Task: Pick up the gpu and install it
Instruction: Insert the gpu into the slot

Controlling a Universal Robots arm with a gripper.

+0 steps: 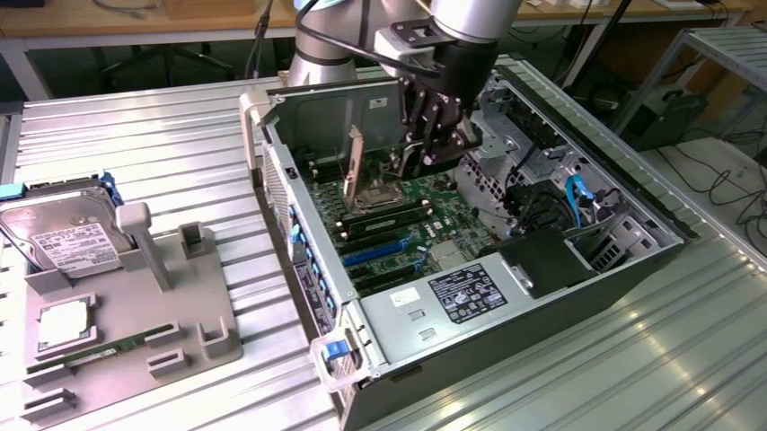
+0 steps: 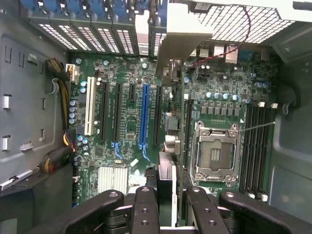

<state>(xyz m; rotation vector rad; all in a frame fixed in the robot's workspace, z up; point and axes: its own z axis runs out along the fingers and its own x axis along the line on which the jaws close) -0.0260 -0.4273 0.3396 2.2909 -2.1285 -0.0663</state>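
My gripper (image 1: 429, 160) hangs inside the open computer case (image 1: 305, 269), above the green motherboard (image 1: 414, 220). It is shut on the gpu (image 1: 356, 169), which stands on edge with its silvery end bracket pointing down toward the case's rear wall. In the wrist view the gpu (image 2: 168, 178) runs edge-on between my two black fingers (image 2: 145, 207), its bracket (image 2: 178, 44) reaching toward the rear slot covers. The card hovers over the motherboard (image 2: 124, 126), beside the long blue slot (image 2: 144, 114) and a little toward the processor socket (image 2: 214, 156).
On the exterior view's left, a grey fixture tray (image 1: 180, 332) holds a hard drive (image 1: 66, 238), a processor (image 1: 63, 325) and a memory stick (image 1: 106, 348). A power supply (image 1: 473, 296) and cables fill the case's near end. Memory slots (image 2: 256, 146) flank the socket.
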